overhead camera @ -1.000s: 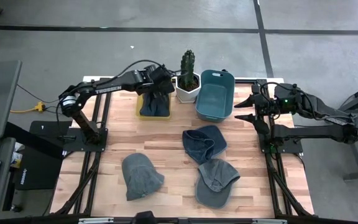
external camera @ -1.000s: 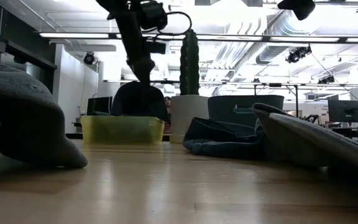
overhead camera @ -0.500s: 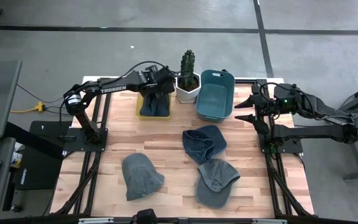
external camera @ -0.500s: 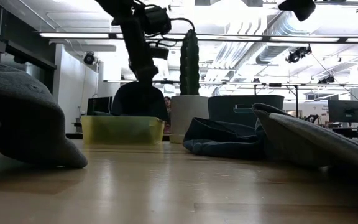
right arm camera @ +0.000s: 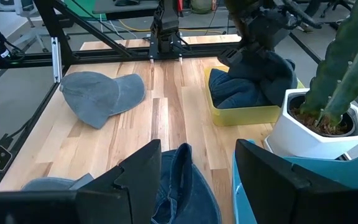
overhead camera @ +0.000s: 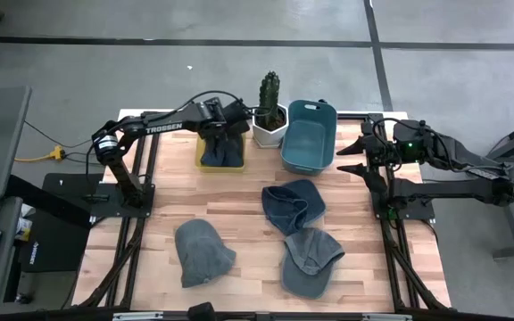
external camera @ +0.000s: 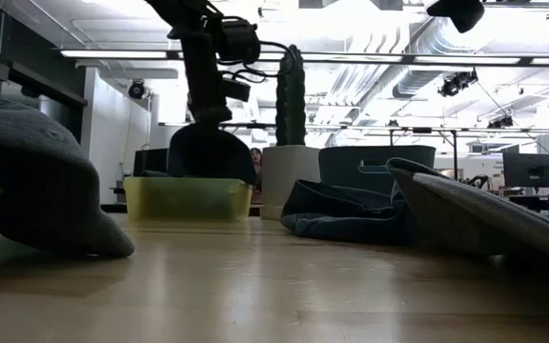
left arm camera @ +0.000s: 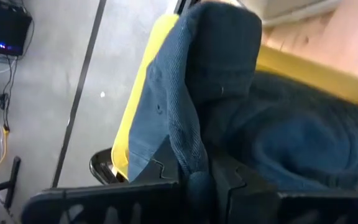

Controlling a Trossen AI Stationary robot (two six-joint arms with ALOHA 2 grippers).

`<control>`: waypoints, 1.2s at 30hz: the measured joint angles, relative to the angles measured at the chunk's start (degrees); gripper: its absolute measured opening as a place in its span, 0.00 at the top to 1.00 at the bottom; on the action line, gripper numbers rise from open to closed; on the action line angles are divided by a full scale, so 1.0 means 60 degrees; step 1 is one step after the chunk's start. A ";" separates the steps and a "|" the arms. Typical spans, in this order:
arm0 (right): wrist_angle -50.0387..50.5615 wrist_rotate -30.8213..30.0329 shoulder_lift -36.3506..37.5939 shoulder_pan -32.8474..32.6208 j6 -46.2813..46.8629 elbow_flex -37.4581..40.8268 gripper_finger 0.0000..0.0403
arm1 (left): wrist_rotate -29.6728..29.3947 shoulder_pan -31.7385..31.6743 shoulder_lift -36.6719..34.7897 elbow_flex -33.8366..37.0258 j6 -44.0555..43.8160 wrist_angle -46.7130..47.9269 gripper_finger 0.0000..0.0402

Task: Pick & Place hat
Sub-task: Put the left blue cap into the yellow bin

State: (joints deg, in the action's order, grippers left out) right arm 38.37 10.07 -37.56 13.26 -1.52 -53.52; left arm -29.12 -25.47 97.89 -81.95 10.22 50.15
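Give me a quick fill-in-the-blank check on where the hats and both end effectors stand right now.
1. The left end effector is shut on the dark blue hat that sits in the ____ bin.
2. The cactus stands in a ____ pot.
3. The teal bin holds ____ hats.
4. The right end effector, beside the teal bin, is ____.

Missing words: yellow; white; no; open

Our left arm reaches across the back of the surface, its gripper (overhead camera: 224, 134) low with fingers (left arm camera: 229, 180) pinched together. Our right gripper (overhead camera: 351, 154) waits at the right edge, fingers spread.
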 joint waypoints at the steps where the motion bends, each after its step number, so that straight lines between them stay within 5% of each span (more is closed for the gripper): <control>1: -0.0002 0.0000 0.0002 -0.0001 0.0000 0.0000 0.50 | -0.0018 0.0000 0.0000 0.0000 0.0002 0.0119 0.96; 20: -0.0004 -0.0040 0.0000 -0.0001 0.0040 0.0000 0.50 | -0.0996 0.1075 0.0000 -0.0003 0.3111 0.0724 0.98; 36: -0.0007 -0.0084 -0.0244 0.0000 0.0113 0.0007 0.50 | -0.1563 0.0412 -0.0007 -0.1045 0.4872 0.1508 0.98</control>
State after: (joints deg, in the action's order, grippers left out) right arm 38.33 9.56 -39.03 13.26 -0.84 -53.47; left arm -38.50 -23.00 97.84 -88.23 39.45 59.20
